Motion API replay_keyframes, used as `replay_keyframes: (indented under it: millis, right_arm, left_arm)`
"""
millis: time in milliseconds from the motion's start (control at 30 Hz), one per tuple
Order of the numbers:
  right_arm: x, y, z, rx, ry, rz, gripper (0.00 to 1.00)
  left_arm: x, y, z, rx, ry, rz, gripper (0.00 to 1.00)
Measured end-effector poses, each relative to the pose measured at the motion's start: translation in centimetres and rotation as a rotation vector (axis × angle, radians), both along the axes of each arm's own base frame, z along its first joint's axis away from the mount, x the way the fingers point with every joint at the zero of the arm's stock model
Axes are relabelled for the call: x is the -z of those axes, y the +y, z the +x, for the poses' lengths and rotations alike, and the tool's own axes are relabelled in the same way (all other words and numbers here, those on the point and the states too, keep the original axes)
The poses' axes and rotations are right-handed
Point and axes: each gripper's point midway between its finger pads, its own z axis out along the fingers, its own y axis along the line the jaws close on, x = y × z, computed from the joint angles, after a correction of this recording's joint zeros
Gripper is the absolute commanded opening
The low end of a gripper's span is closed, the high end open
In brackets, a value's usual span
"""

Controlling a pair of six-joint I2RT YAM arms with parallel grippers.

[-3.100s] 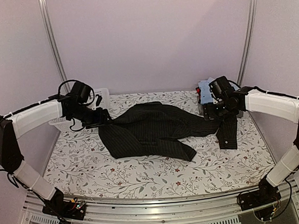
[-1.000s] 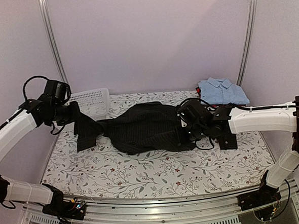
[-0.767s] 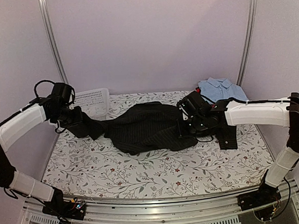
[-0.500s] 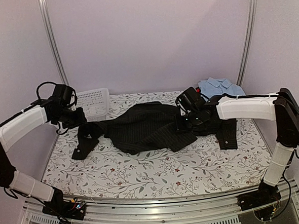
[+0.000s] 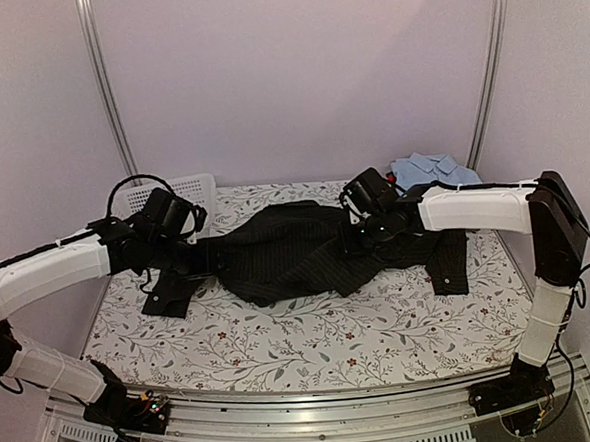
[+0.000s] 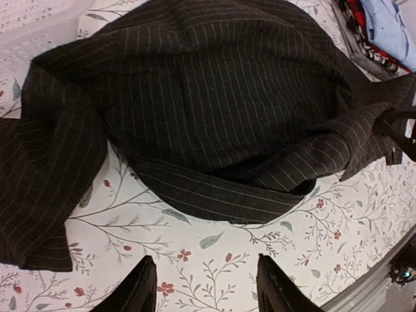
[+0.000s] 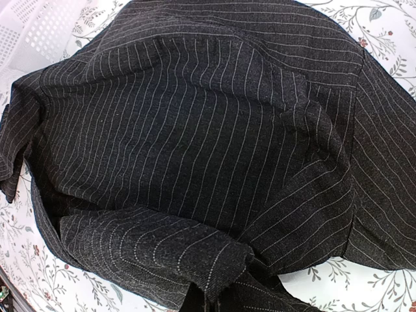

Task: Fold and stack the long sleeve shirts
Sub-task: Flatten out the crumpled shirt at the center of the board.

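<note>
The black pinstriped long sleeve shirt [image 5: 297,249] lies crumpled across the middle of the table. One sleeve [image 5: 169,289] is stretched out to the left and the other [image 5: 448,262] to the right. My left gripper [image 5: 192,257] hovers by the shirt's left side. In the left wrist view it [image 6: 205,289] is open over bare tablecloth, just short of the shirt's hem [image 6: 214,201]. My right gripper [image 5: 359,239] sits on the shirt's right part, shut on a bunched fold of cloth [image 7: 221,273]. The light blue shirt [image 5: 427,168] lies folded at the back right.
A white mesh basket [image 5: 188,192] stands at the back left corner, close behind my left arm. The floral tablecloth [image 5: 312,330] shows in front of the shirt. Metal frame posts [image 5: 107,92] rise at both back corners.
My left gripper has opened and let go of the left sleeve, which now lies flat on the table, and has moved right toward the shirt's body. The right gripper has shifted slightly back and left, still holding cloth.
</note>
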Motion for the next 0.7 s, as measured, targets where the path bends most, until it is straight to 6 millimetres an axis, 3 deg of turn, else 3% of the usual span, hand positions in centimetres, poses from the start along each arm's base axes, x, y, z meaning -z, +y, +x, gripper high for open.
replay_keyframes:
  millis: [100,200,367,700]
  right_arm:
    - [0.2,0.0,0.0,-0.005,0.002,-0.005,0.0]
    - [0.2,0.0,0.0,-0.007,0.003,-0.004,0.0]
    - [0.4,0.0,-0.2,-0.01,0.01,-0.002,0.0]
    - [1.3,-0.3,-0.8,-0.013,0.029,-0.012,0.0]
  left_arm:
    - [2.1,-3.6,-1.3,0.066,0.053,-0.003,0.55]
    - [4.6,-5.8,-1.8,0.098,0.116,0.029,0.56]
    - [7.2,-9.8,-1.2,0.143,0.163,0.092,0.58]
    - [8.8,-12.4,-1.5,0.186,0.178,0.132,0.61]
